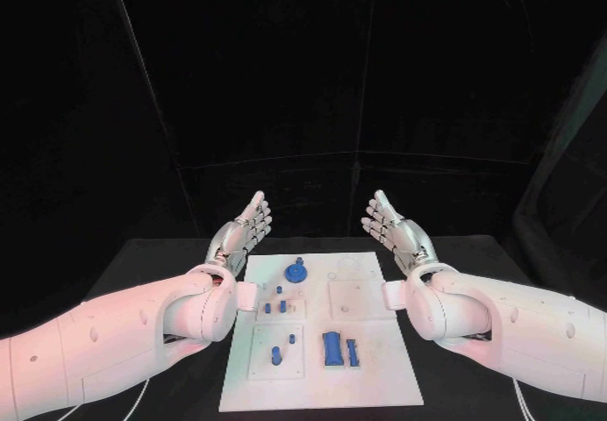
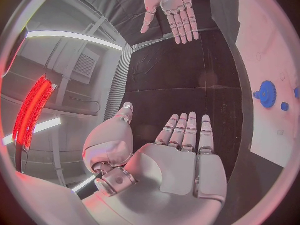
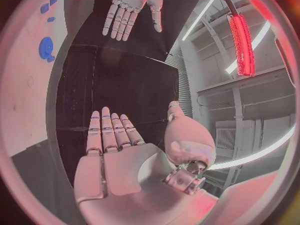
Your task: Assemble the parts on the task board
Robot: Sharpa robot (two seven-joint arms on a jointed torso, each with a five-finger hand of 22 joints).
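Note:
The white task board (image 1: pixel 380 368) lies in the middle of the black table. On it are a round blue gear (image 1: pixel 296 272), several small blue pegs (image 1: pixel 274 307), a blue pin (image 1: pixel 276 355) and two long blue blocks (image 1: pixel 334 347). My left hand (image 1: pixel 243 230) is raised over the board's far left corner, flat and empty, fingers straight. My right hand (image 1: pixel 396 230) mirrors it over the far right corner, also empty. In the left wrist view my own palm (image 2: pixel 181 160) is bare, with the gear (image 2: pixel 267 93) beside it and the right hand (image 2: pixel 172 10) across. The right wrist view has the gear (image 3: pixel 45 48) and the left hand (image 3: pixel 130 7).
Black table surface (image 1: pixel 152 263) runs along both sides of the board, with a black curtain behind. Both forearms (image 1: pixel 114 342) are raised and angle in over the board's long edges. Square recessed plates (image 1: pixel 357 298) mark the board's right half.

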